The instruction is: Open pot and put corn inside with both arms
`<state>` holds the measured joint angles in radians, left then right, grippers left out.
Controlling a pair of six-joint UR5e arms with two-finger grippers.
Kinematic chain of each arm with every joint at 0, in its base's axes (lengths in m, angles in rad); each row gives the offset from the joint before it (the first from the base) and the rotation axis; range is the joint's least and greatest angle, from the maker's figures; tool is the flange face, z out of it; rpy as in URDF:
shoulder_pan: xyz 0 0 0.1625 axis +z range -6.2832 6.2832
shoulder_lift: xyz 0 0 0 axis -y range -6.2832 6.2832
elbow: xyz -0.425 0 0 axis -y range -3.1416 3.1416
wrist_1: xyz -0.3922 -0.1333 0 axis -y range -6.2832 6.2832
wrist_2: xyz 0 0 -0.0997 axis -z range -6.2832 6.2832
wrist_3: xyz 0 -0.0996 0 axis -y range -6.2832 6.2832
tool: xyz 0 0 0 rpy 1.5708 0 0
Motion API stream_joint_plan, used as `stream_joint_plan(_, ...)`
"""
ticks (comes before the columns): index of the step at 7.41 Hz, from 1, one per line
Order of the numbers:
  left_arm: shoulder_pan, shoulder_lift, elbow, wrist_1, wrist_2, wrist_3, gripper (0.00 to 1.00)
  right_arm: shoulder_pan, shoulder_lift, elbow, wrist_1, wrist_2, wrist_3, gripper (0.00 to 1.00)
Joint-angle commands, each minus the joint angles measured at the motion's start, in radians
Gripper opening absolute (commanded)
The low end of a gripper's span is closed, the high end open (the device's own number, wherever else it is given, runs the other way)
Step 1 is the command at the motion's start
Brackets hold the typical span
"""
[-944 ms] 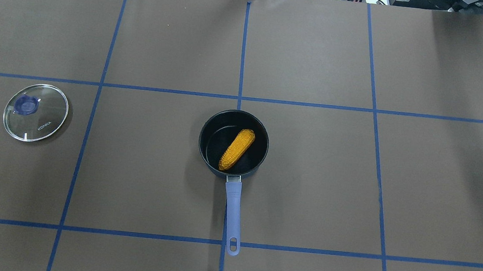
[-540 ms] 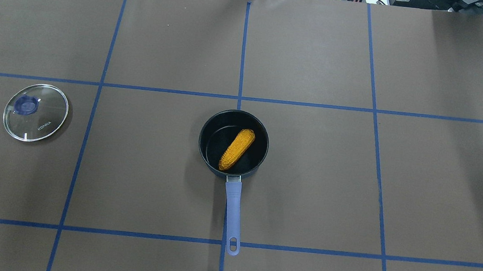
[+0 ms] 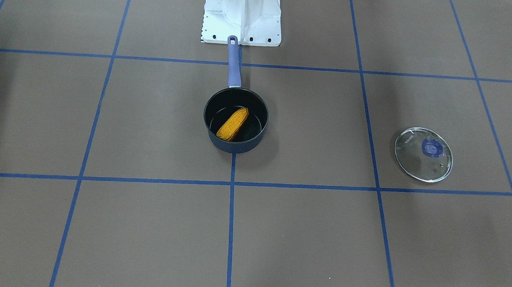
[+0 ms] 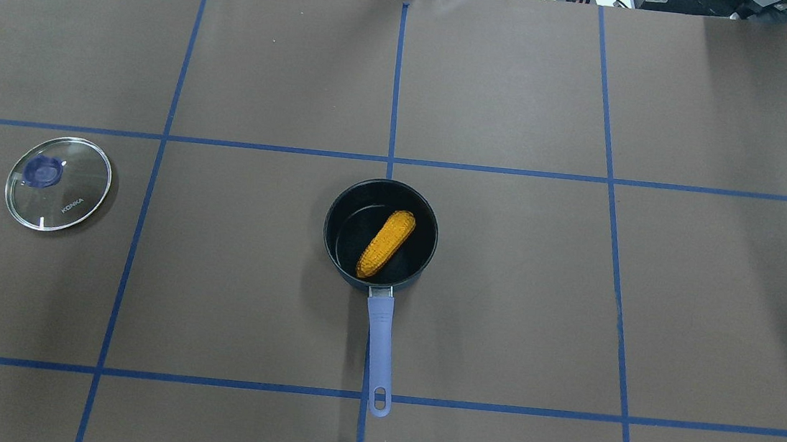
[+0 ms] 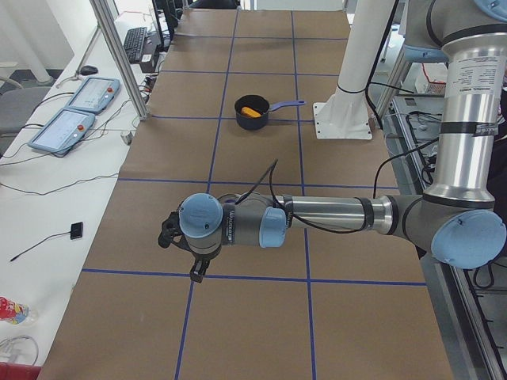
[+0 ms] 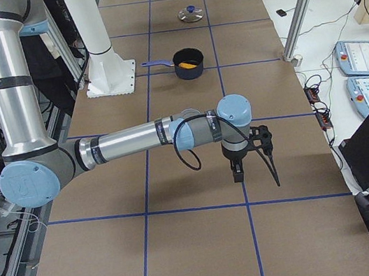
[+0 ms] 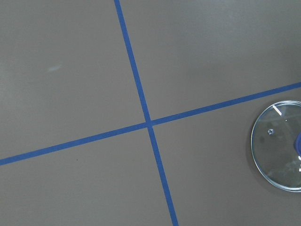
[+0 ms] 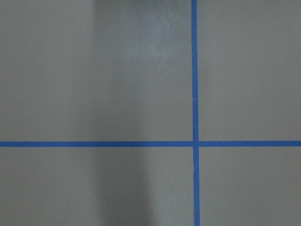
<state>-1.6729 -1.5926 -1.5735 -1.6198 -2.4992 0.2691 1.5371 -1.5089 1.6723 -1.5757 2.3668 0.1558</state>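
The dark pot [image 4: 330, 244] with a purple handle [image 4: 379, 342] stands open at the table's middle. The orange-yellow corn [image 4: 386, 243] lies slantwise inside it, also in the front view [image 3: 233, 124]. The glass lid [image 4: 58, 183] with a blue knob lies flat on the table far to the pot's left; it shows at the left wrist view's right edge [image 7: 277, 150]. My left gripper [image 5: 195, 273] shows only in the exterior left view, my right gripper [image 6: 237, 172] only in the exterior right view. Both point down over bare table, far from the pot; I cannot tell whether they are open or shut.
Brown table cover with a blue tape grid [image 4: 390, 159]. The white base block [image 3: 242, 12] stands just behind the pot's handle end. Control pendants [image 5: 71, 111] and cables lie on the white bench beyond the table's far edge.
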Motion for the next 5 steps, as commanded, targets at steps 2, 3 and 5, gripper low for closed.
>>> stream_joint_plan(2,0.001,0.000,0.000,0.000,-0.003,-0.001,0.98,0.000,-0.002,-0.002,0.000,0.000,0.001,1.00)
stream_joint_plan(3,0.001,-0.001,0.001,0.000,0.002,-0.001,0.98,0.000,-0.002,-0.006,0.000,0.000,0.002,1.00)
stream_joint_plan(5,0.001,-0.001,0.000,0.000,0.002,-0.001,0.98,0.000,-0.001,-0.011,-0.001,0.000,0.005,1.00)
